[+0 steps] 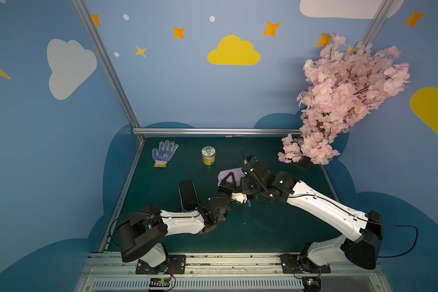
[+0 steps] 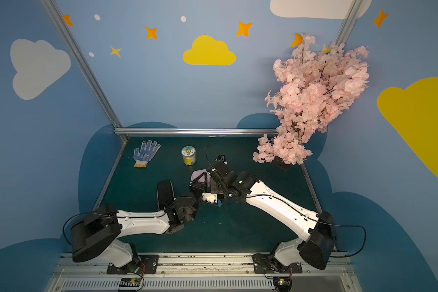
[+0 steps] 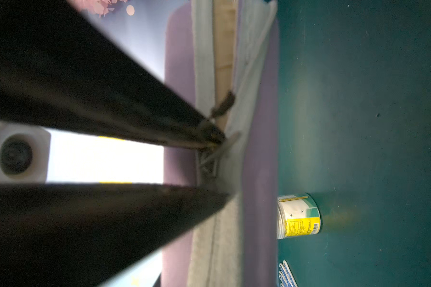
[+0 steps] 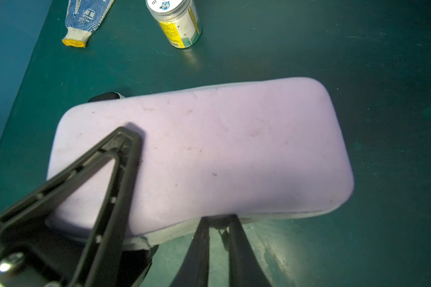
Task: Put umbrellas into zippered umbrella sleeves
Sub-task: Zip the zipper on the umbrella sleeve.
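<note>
Beige-tan compact umbrella (image 3: 223, 49) inside lilac oblong zip sleeve (image 4: 209, 149), end clamped in left hand (image 3: 219, 169). Right hand (image 4: 218, 222) at gaping seam, closed or not unclear. Zipping outstanding. Black oblong sleeve (image 1: 187, 193) beside left hand, apparently shut.

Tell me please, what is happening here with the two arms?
Both arms work on the lilac case, which is held above the table with a tan umbrella inside. The left fingers grip one end. The right fingers stand nearly shut at its long edge, perhaps on the zip. The black case lies apart.
</note>
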Robot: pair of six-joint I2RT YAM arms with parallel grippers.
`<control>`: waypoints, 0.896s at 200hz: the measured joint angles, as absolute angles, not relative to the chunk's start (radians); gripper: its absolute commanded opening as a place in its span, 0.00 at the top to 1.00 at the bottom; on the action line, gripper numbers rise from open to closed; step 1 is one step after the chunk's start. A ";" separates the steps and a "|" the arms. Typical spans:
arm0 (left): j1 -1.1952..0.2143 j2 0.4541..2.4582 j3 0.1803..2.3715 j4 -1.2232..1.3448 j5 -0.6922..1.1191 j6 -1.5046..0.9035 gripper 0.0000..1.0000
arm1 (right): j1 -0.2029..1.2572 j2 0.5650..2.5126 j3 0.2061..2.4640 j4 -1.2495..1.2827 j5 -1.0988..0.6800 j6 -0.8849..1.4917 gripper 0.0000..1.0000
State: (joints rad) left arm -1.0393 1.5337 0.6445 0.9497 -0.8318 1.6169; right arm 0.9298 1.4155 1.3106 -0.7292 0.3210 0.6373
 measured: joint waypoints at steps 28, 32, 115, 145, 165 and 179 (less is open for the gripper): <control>-1.036 1.504 0.638 0.913 -0.833 1.612 0.97 | 0.928 1.405 1.294 -0.703 0.327 0.602 1.00; -1.035 1.496 0.635 0.907 -0.833 1.610 0.97 | 0.926 1.402 1.289 -0.698 0.327 0.595 1.00; -0.989 1.251 0.536 0.751 -0.735 1.476 0.97 | 0.887 1.234 1.165 -0.572 0.247 0.476 1.00; -0.968 1.235 0.498 0.813 -0.686 1.481 0.97 | 0.858 1.138 1.080 -0.500 0.147 0.436 0.78; -0.936 1.276 0.506 0.878 -0.659 1.520 0.97 | 0.833 1.076 1.002 -0.442 0.120 0.438 0.72; -0.912 1.314 0.526 0.930 -0.638 1.554 0.97 | 0.830 1.043 0.955 -0.406 0.110 0.442 0.69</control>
State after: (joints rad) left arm -0.9123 1.3136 0.5259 0.9298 -0.6380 1.5539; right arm 0.8303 1.0428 0.9554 -0.4061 0.1097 0.4419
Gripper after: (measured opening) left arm 0.357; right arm 0.288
